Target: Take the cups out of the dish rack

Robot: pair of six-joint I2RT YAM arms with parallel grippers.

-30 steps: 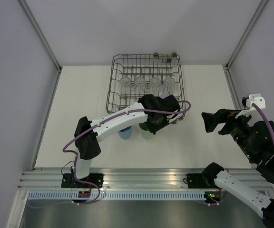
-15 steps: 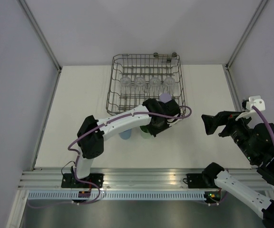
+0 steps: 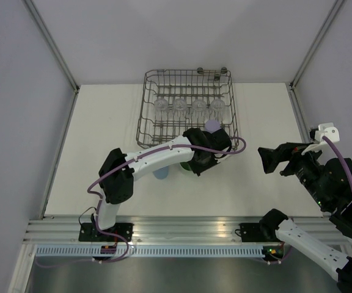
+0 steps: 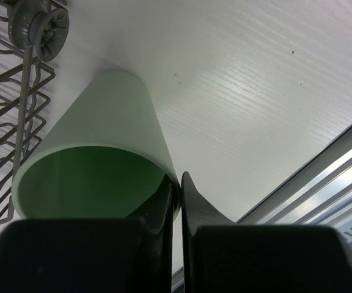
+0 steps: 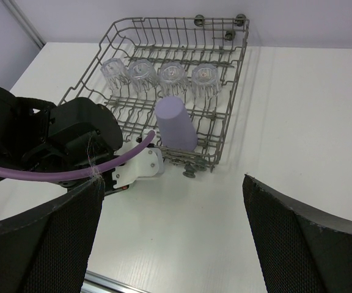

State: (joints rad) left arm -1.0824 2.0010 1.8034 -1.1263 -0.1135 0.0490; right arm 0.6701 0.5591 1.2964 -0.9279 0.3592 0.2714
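My left gripper (image 4: 177,180) is shut on the rim of the green cup (image 4: 96,140), one finger inside and one outside. The cup stands mouth-up on the table, just in front of the dish rack (image 4: 5,122). In the top view this gripper (image 3: 195,163) covers most of the green cup (image 3: 187,167), with the blue cup (image 3: 159,174) beside it, half under the arm. The lilac cup (image 5: 175,122) sits upside down in the rack (image 5: 240,61), near its front right. Several clear glasses (image 5: 115,72) stand in a row behind it. My right gripper (image 5: 173,232) is open and empty.
The grey wire rack (image 3: 145,110) stands at the back middle of the white table. The left arm reaches across in front of it. The right gripper (image 3: 271,157) hovers above the table's right side. Metal rails run along the near edge (image 3: 182,229).
My left gripper has moved down a little onto the green cup, uncovering more of the lilac cup in the rack. The right arm has barely shifted.
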